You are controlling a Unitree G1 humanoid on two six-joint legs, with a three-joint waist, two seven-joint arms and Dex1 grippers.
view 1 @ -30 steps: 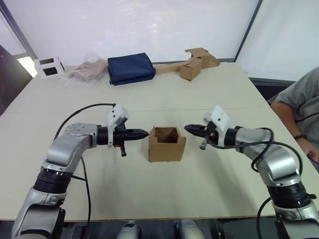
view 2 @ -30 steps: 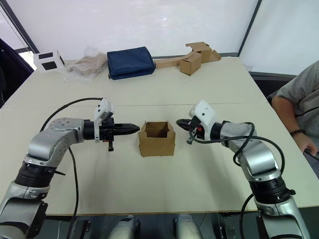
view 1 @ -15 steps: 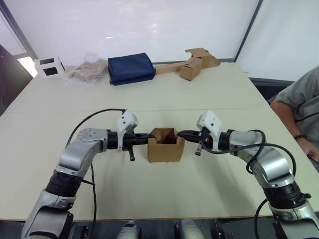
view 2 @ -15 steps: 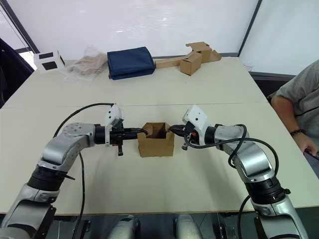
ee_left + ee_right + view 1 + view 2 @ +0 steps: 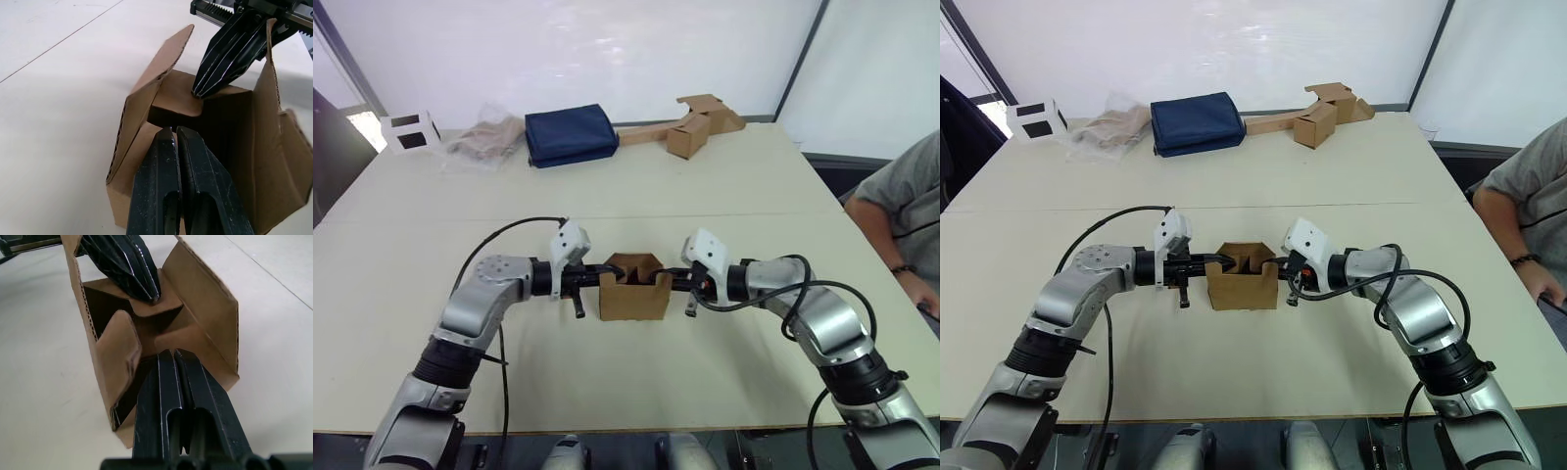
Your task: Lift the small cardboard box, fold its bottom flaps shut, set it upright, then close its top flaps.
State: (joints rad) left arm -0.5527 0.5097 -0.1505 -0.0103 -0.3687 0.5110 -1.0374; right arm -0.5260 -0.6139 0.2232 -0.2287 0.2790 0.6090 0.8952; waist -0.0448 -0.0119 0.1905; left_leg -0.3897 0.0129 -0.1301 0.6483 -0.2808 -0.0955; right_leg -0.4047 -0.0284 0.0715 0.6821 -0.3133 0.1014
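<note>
Both pairs of fingers have closed in from either side and now reach over the box rim. Left gripper (image 5: 1217,261) and right gripper (image 5: 1275,262) are clenched, tips pressing the end flaps inward inside the small cardboard box (image 5: 1237,288). It sits open-topped on the tabletop (image 5: 1351,176), already set upright with its bottom shut, so folding the top flaps has begun in due order.

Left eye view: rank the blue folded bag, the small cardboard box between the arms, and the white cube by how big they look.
1. Blue folded bag.
2. Small cardboard box, though it sits nearer the camera, so the gap is unsure.
3. White cube.
</note>
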